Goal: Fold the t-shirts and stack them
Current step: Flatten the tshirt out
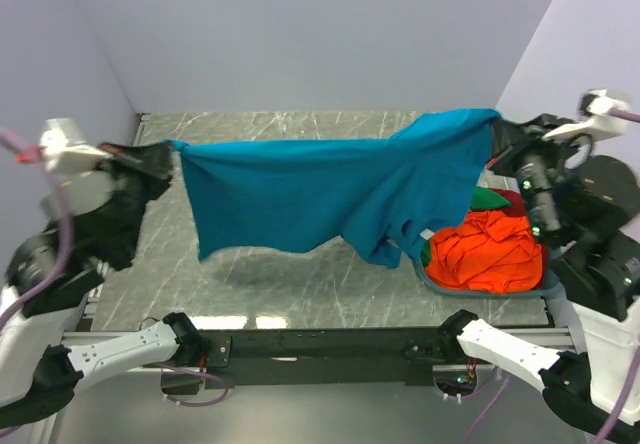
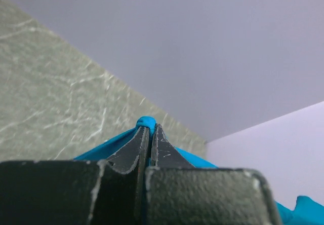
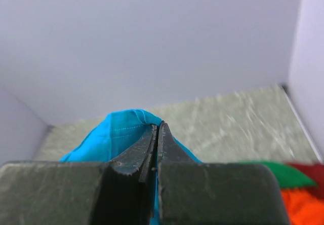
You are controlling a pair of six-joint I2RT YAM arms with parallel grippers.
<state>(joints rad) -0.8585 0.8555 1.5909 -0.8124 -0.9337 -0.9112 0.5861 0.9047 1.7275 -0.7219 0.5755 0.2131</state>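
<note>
While the teal-blue t-shirt (image 1: 330, 189) hangs stretched in the air over the table (image 1: 290, 279), the left gripper (image 1: 172, 147) sits well to the left of the basket (image 1: 436, 282). Its jaws are pressed together on one corner of the cloth. In the left wrist view a small nub of teal pokes out past the fingertips (image 2: 134, 151).

Toward the basket the shirt runs as a sagging sheet, lower edge clear of the table. Its lowest fold droops just beside the basket's left rim; cannot tell if it touches.

The right gripper (image 1: 497, 119) is above the basket's far left corner, jaws likewise pinched on the opposite end of the shirt. The right wrist view shows a stitched edge wrapped over the tips.

In the basket, an orange-red t-shirt (image 1: 485, 254) lies crumpled on top. A green t-shirt (image 1: 487, 200) and a dark red t-shirt (image 1: 514, 198) show only as slivers behind it.

The basket's left wall is mostly hidden by the teal cloth, and its right side is covered by the right arm. Which part of the shirt each gripper holds is unclear.
</note>
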